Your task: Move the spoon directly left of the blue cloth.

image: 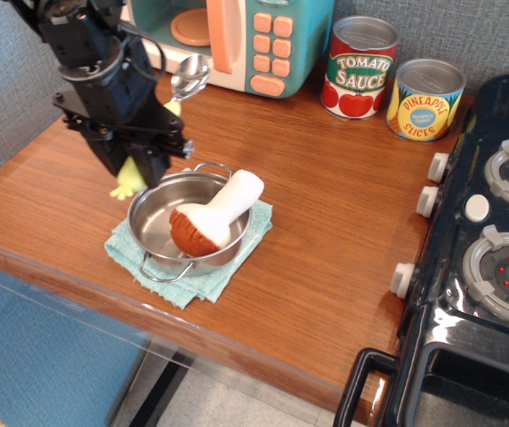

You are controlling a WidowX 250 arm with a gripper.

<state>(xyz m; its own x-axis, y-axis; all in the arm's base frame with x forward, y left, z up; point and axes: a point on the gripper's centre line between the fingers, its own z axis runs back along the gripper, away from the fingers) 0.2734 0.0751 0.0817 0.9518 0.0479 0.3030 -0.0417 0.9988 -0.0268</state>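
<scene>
Already the gripper (139,151) has the spoon (170,107) clamped by its fat yellow-green handle, carried in the air over the bench (343,222), just left of and beyond the cloth (206,283) with the pot (161,218) on it. Looks light and stiff; the plastic handle gives a better grip than the slick metal bowl, which sticks up to the far right.
</scene>
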